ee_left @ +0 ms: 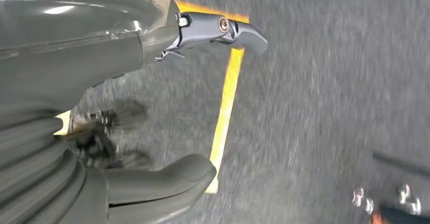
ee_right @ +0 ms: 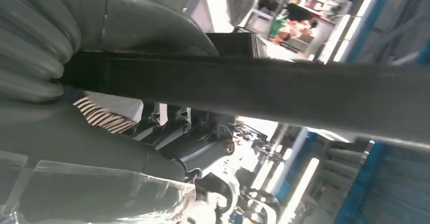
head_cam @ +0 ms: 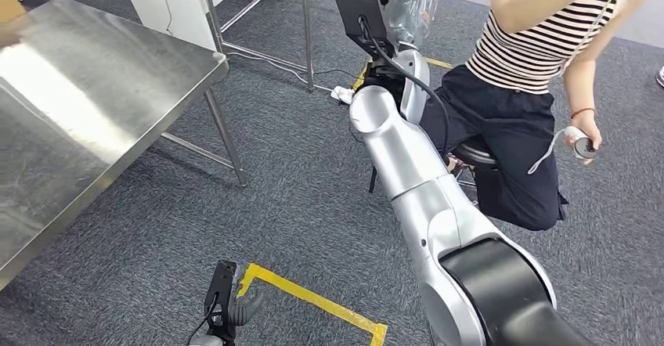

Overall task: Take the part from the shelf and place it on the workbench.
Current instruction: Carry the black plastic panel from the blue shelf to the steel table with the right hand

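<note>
The part [head_cam: 356, 5], a flat black panel, was held raised in the right hand [head_cam: 389, 58], beyond the workbench's [head_cam: 94, 103] far right corner, beside a seated person [head_cam: 532, 88]. The left hand [ee_left: 167, 97] was observed empty, fingers apart, above yellow floor tape [ee_left: 225, 102].

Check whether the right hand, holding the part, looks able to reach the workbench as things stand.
Probably not yet. The right hand holds the black part raised toward the person, while the workbench stands off to the left across open carpet.
</note>
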